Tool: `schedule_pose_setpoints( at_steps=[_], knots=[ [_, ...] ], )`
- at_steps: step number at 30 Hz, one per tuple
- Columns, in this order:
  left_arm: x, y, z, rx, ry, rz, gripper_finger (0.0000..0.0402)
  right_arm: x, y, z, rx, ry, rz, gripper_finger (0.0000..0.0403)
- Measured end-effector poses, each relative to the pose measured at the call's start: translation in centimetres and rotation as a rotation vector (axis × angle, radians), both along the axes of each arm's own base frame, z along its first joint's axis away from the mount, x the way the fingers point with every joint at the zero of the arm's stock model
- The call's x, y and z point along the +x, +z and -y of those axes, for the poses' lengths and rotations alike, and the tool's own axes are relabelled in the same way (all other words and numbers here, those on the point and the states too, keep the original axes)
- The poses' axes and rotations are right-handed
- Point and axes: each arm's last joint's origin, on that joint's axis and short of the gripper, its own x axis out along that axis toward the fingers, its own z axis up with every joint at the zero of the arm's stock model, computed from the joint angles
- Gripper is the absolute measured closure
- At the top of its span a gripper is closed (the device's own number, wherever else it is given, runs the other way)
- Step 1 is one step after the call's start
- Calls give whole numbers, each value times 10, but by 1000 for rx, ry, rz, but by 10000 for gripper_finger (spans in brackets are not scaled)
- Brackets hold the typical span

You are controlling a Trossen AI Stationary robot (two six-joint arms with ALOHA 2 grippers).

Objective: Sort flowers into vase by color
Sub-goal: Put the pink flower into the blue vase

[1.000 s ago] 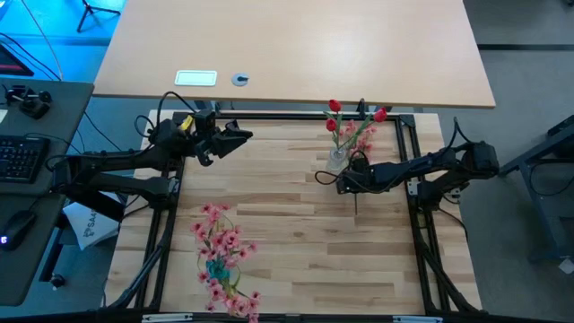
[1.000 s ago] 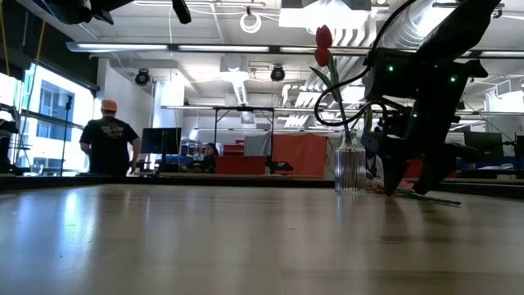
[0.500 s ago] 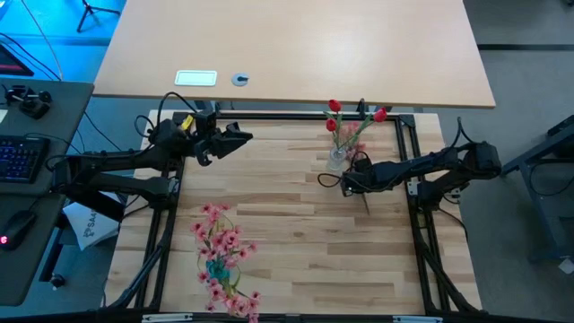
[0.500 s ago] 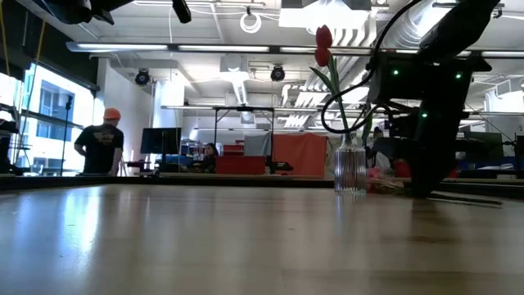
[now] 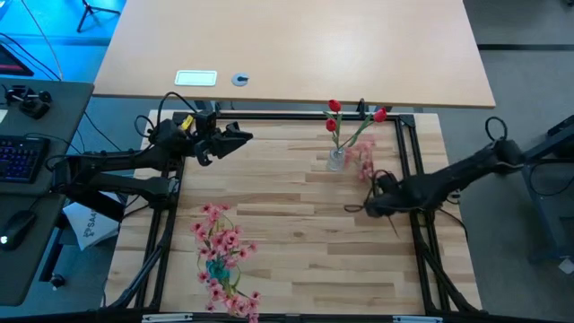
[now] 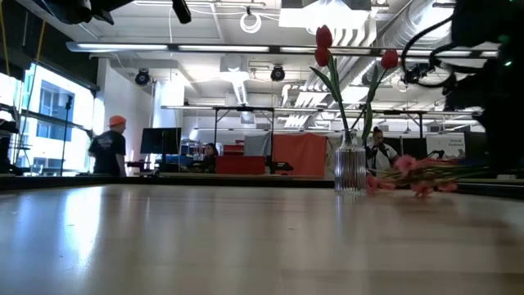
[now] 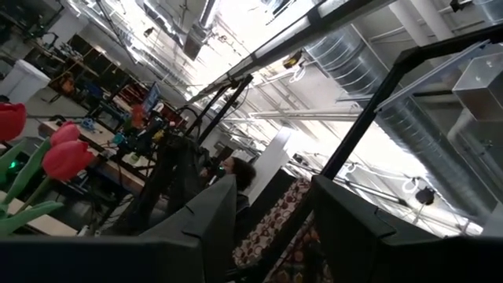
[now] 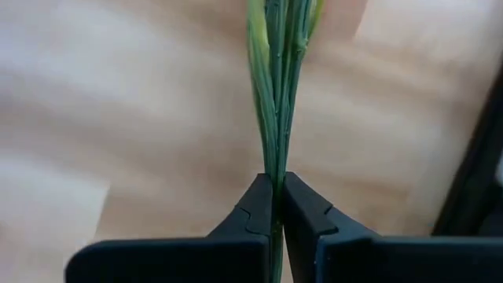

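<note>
A clear glass vase (image 5: 336, 160) (image 6: 350, 168) stands at the table's far right with red-budded flowers (image 5: 334, 106) (image 6: 324, 37) in it. A spray of pink blossoms (image 5: 366, 163) (image 6: 409, 175) lies nearly level just right of the vase. My right gripper (image 5: 375, 192) (image 8: 275, 206) is shut on its green stem. More pink flowers (image 5: 220, 256) lie at the near left. My left gripper (image 5: 238, 136) (image 7: 275, 228) hangs open and empty above the far left. My right gripper pinches the pink spray's thin green stem (image 8: 274, 169) between its two fingers. The stem passes straight through the fingertips, and the blossoms lie toward the vase. The spray lies almost level, low over the table; whether its blossoms touch the wood, I cannot tell.
A black frame (image 5: 414, 170) runs along the table's edges, close to my right arm. The middle of the wooden table (image 5: 296, 224) is bare. A person (image 6: 106, 147) walks in the room behind.
My right gripper has shut on the pink spray's stem and has moved toward the table's right and near edges, away from the vase. The spray has gone with it, its blossoms now showing right of the vase.
</note>
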Motion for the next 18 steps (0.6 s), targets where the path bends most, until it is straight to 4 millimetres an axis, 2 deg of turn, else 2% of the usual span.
schedule_pose_setpoints(
  at_steps=[4, 11, 15, 18],
  knots=[
    [0, 0, 0, 2, 6, -1, 250, -8, 4, -20, 131, 95, 19, 401],
    [0, 0, -1, 0, 43, 3, 250, -14, 7, -64, 509, 302, 0, 402],
    [0, 0, -1, 6, 48, 3, 250, -6, 9, -90, 628, 396, 122, 402],
    [0, 0, -1, 7, 48, 3, 250, 3, 7, -106, 648, 443, 222, 402]
  ],
)
